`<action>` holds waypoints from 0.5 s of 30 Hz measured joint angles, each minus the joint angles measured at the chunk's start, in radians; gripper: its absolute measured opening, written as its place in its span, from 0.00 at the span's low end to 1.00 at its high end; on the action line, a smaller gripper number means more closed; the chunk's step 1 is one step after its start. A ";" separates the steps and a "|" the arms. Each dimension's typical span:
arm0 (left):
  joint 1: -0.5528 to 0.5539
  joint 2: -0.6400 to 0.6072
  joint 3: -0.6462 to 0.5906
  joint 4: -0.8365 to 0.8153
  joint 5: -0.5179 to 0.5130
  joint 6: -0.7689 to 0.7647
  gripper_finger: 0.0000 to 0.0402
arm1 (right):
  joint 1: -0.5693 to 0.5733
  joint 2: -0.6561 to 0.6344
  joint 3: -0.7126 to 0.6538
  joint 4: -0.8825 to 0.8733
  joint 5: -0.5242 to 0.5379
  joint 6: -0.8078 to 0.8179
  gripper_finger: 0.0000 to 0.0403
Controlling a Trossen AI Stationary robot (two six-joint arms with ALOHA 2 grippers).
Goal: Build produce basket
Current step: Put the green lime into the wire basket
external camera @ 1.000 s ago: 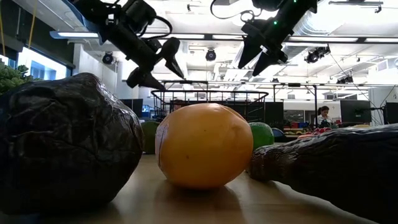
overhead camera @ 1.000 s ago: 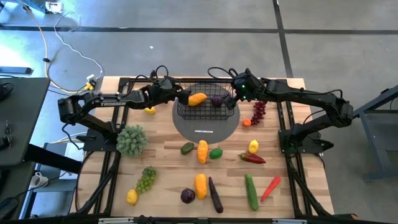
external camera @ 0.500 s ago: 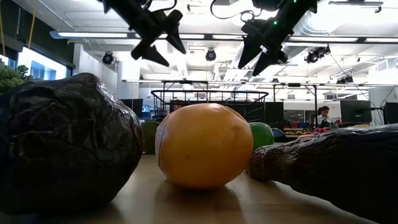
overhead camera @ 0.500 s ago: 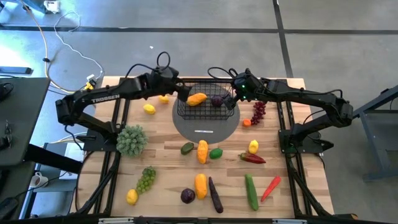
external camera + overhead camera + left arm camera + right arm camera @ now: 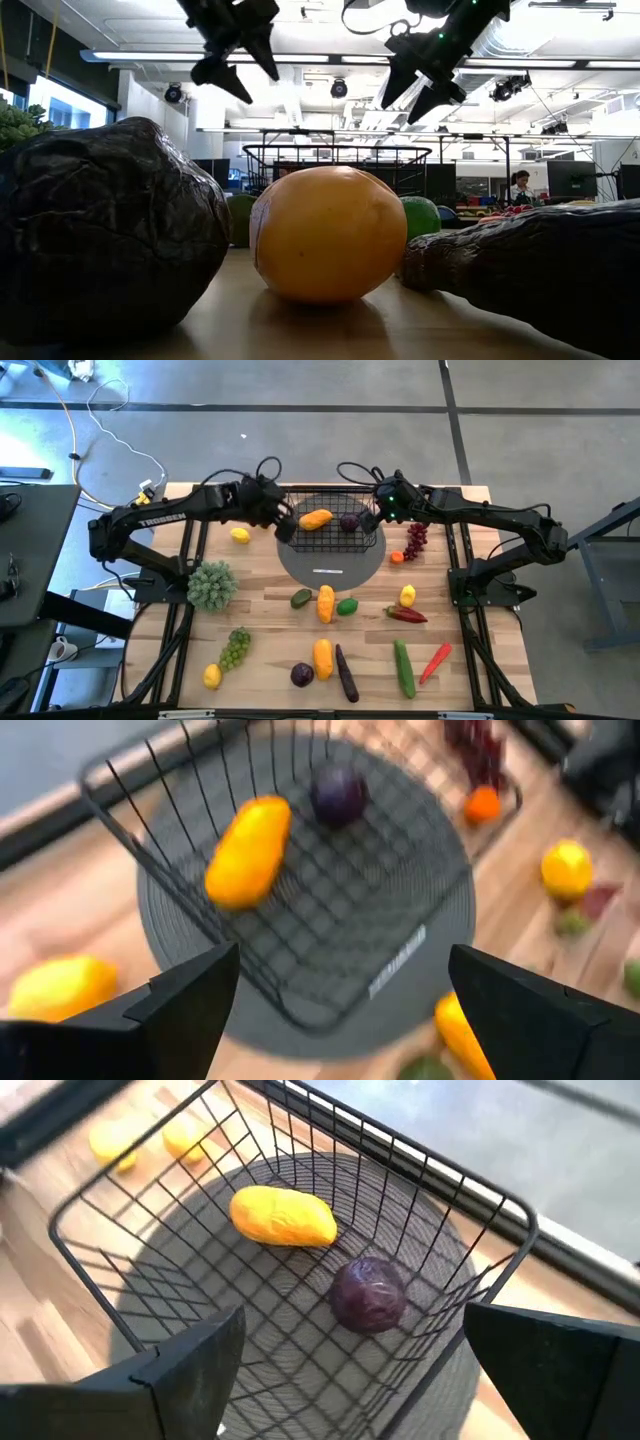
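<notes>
Basket: two produce pieces inside. Left gripper, right gripper: fingers released, empty. Advice: fetch next piece, lower centrally.

arm colour: both arms matt black, tubular links with blocky joint housings
markings: white lettering along the left arm's long link, behind the left gripper
indicator: small green light on the wrist housing just behind the right gripper
cables: thin black cable loops arching over each wrist, just behind the grippers
fingers: flat, dark, wedge-shaped pads, tapering to pointed tips in the low view
bases: black frames at the arms' far ends
</notes>
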 joint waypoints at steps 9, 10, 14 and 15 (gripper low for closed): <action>-0.140 -0.034 -0.024 -0.094 -0.054 -0.052 0.87 | 0.006 0.000 0.000 0.000 -0.043 0.097 0.89; -0.150 -0.035 -0.024 -0.106 -0.054 -0.052 0.87 | 0.007 0.000 0.000 0.000 -0.064 0.131 0.89; -0.185 -0.041 -0.024 -0.125 -0.055 -0.052 0.87 | 0.008 0.000 0.000 0.000 -0.189 0.209 0.89; -0.191 -0.040 -0.024 -0.125 -0.055 -0.050 0.87 | 0.008 0.000 0.000 0.000 -0.217 0.213 0.89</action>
